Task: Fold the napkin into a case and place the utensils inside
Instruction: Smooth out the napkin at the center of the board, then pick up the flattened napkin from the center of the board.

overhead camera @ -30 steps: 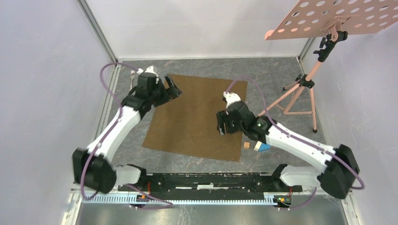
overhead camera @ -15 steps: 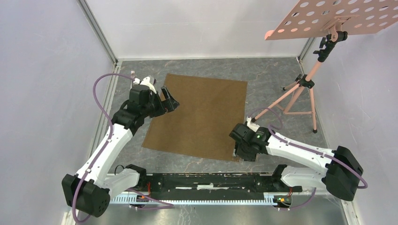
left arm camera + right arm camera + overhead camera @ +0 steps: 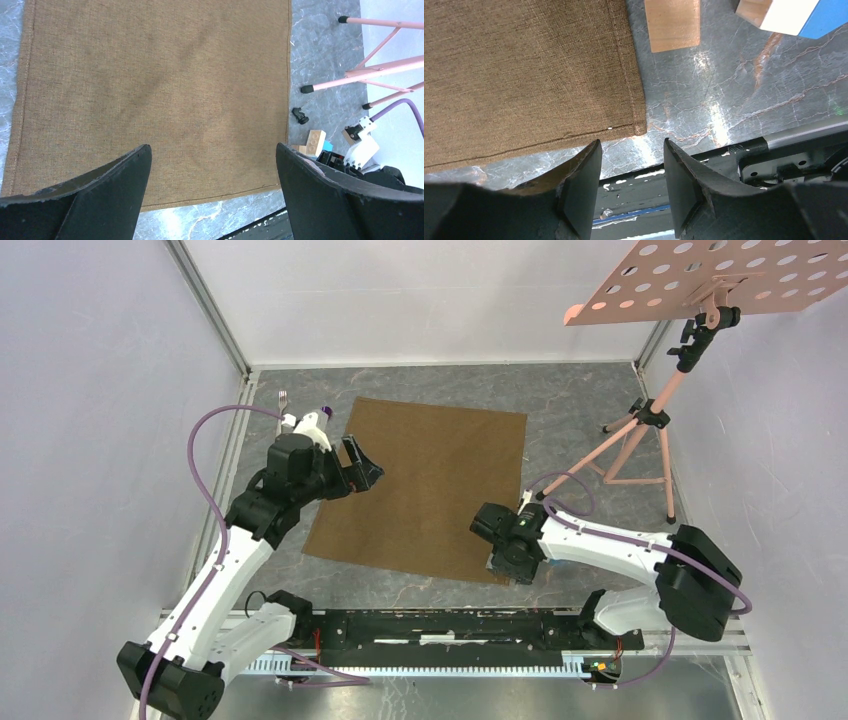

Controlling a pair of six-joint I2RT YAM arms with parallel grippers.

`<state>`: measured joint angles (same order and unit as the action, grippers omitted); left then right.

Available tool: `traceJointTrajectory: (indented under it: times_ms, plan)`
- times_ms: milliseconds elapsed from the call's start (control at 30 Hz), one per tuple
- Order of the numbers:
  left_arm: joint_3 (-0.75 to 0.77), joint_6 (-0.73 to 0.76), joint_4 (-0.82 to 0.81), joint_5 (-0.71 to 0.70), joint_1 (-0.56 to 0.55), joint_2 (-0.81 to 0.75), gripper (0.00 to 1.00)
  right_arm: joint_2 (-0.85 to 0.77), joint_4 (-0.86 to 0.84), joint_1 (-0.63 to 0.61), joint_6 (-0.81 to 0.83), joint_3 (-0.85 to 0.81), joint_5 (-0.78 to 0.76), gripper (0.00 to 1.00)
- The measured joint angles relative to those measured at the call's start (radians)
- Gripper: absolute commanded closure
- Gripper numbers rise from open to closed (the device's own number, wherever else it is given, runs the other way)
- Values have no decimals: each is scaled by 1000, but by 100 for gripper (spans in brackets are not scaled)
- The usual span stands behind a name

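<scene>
Napkin (image 3: 420, 490) is flat on the bench (image 3: 580, 410), no fold yet. My right pincer (image 3: 631, 141) is half open and empty at its near right corner, and the left pincer (image 3: 212, 147) is wide open above it. Next I'd pinch that corner.

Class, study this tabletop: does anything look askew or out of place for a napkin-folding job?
The brown square cloth napkin lies flat but turned slightly askew to the edges of the grey marbled table. A wooden block and a blue-and-white block sit off its near right corner, unrelated clutter.
</scene>
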<state>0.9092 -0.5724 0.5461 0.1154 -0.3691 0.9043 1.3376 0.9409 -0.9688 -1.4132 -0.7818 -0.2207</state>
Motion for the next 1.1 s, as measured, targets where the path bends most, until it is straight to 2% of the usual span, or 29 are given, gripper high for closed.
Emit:
traceJointTrajectory:
  times_ms: [633,733,933,1033,1100]
  plan:
    - [0,19,62,-16,-21,-35,0,110,-33,0,-49,0,4,49]
    - [1,19,85,-40,-21,-42,0,129,-50,0,-55,5,11,57]
    - [2,15,138,-122,-22,-71,0,117,-107,0,-72,26,13,84]
    - [2,-14,169,-182,-22,-83,1,87,-140,-3,-74,55,5,90]
    - [1,-53,195,-229,-22,-76,5,67,-153,-6,-74,71,-3,95]
